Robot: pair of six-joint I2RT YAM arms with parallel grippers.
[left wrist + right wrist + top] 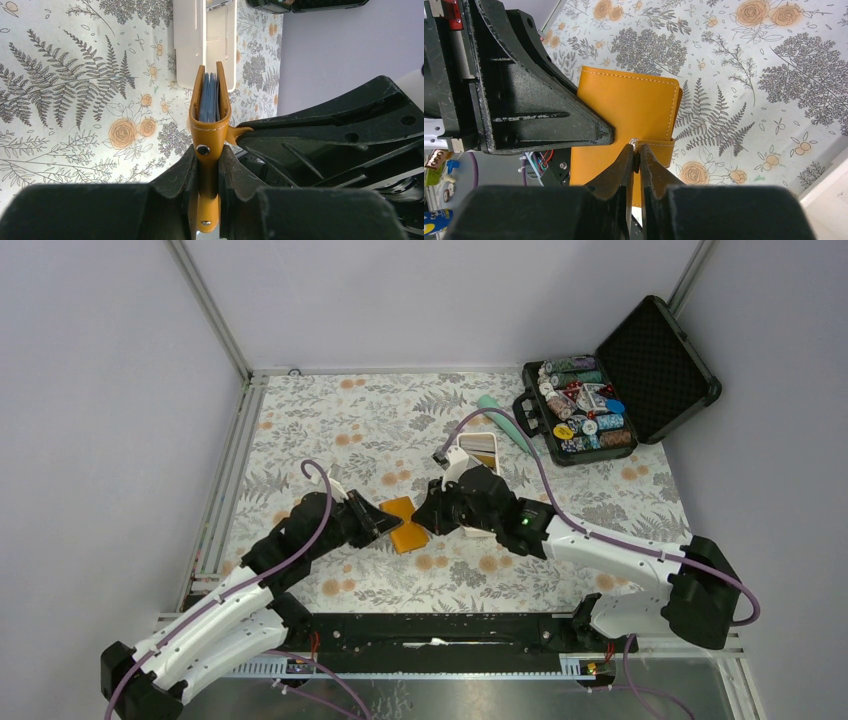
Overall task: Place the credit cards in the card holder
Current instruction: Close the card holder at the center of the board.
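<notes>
The orange card holder is held above the table's middle, between both grippers. My left gripper is shut on its spine end, and the covers stand slightly apart with light blue pockets showing between them. My right gripper is shut on the snap tab at the edge of the card holder. In the top view the left gripper and right gripper flank it. Credit cards lie in the white tray behind.
The long white tray lies just beyond the card holder. An open black case of poker chips stands at the back right, with a teal object beside it. Metal rails border the floral cloth.
</notes>
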